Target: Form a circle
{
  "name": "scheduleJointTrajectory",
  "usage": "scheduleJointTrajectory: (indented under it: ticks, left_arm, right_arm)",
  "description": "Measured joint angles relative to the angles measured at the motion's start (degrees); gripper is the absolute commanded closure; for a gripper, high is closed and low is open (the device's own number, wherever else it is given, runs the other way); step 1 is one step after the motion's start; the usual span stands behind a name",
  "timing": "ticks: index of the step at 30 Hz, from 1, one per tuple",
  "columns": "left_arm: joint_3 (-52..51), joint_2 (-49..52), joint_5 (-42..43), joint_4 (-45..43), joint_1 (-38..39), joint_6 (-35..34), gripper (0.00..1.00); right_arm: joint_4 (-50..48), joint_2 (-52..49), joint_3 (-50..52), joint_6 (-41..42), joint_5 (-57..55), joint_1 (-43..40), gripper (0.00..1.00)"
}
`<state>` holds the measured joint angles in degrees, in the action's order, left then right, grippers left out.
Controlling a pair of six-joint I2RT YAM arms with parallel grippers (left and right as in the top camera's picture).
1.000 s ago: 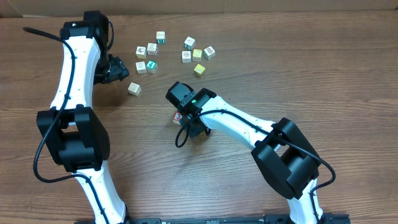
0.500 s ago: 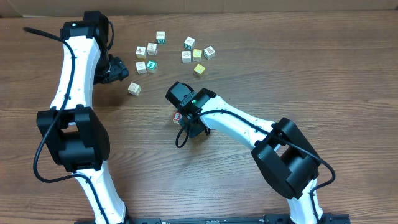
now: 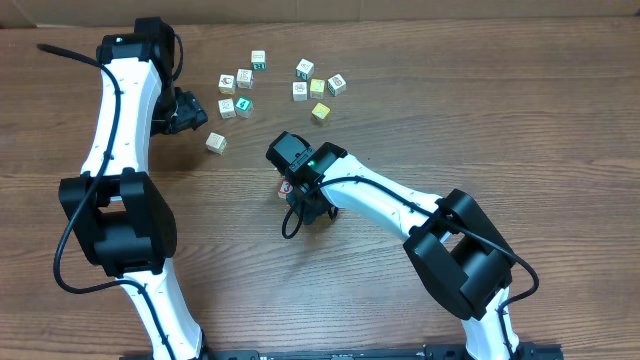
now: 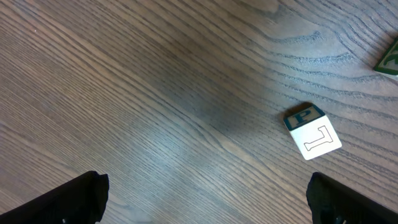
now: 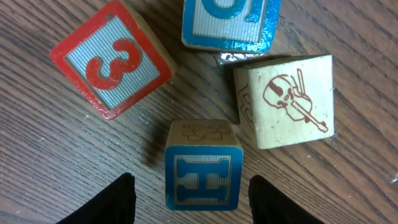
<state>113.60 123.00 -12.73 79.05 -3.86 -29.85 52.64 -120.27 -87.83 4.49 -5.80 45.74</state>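
Four small printed cubes lie in a tight ring in the right wrist view: a red "3" cube [image 5: 111, 60], a blue cube [image 5: 230, 22] at the top edge, a cream violin cube [image 5: 289, 99] and a blue "H" cube [image 5: 202, 168]. My right gripper [image 5: 191, 190] is open astride the "H" cube, with a gap showing on each side of it. In the overhead view the right gripper [image 3: 305, 200] hides most of the ring; only the red cube [image 3: 285, 187] peeks out. My left gripper [image 3: 190, 110] hangs wide open and holds nothing.
A cream cube with a blue "P" face [image 4: 312, 132] lies ahead of the left gripper [image 4: 205, 199], with a teal-green cube [image 4: 388, 61] beyond it. Several loose cubes are scattered at the back [image 3: 240, 90], including yellow ones [image 3: 320, 111].
The right gripper's jaws have stayed apart over the cubes. Both arms and all cubes stay where they were.
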Motion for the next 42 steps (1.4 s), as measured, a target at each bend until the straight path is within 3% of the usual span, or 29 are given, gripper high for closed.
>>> scheduleJointTrajectory:
  ticks: [12,18,23,26,31,39,40,41,42]
  left_arm:
    - [0.00,0.00,0.00,0.02,0.00,0.00,0.00]
    - [0.00,0.00,0.00,0.00,0.00,0.00,0.01]
    - [0.00,0.00,0.00,0.02,0.00,0.00,0.01]
    - [0.00,0.00,0.00,0.02,0.00,0.00,0.00]
    - [0.00,0.00,0.00,0.02,0.00,0.00,0.00]
    - [0.00,0.00,1.90,0.09,0.00,-0.02,0.00]
    - [0.00,0.00,3.48,-0.15,0.00,-0.02,0.16]
    - [0.00,0.00,5.03,-0.76,0.00,-0.15,0.48]
    - [0.00,0.00,7.19,-1.33,0.00,0.26,0.64]
  right_arm:
    - [2.91,2.84,-2.78,-0.02,-1.40,-1.03,0.44]
    - [2.64,10.21,-4.90,-0.02,-1.99,-7.41,0.44]
    - [2.56,12.22,-5.88,0.39,-2.32,-18.71,0.26]
    - [2.32,12.20,-5.88,0.63,-2.56,-25.35,0.00]
    - [2.14,12.20,-5.88,0.22,-3.10,-33.97,0.00]
    - [2.23,12.20,-5.88,0.24,-3.19,-40.44,0.00]
    - [2.19,12.20,-5.88,0.20,-3.19,-40.85,0.00]
    - [2.21,12.20,-5.88,0.20,-3.19,-41.16,0.00]
    - [2.19,12.20,-5.88,0.22,-3.19,-41.31,0.00]
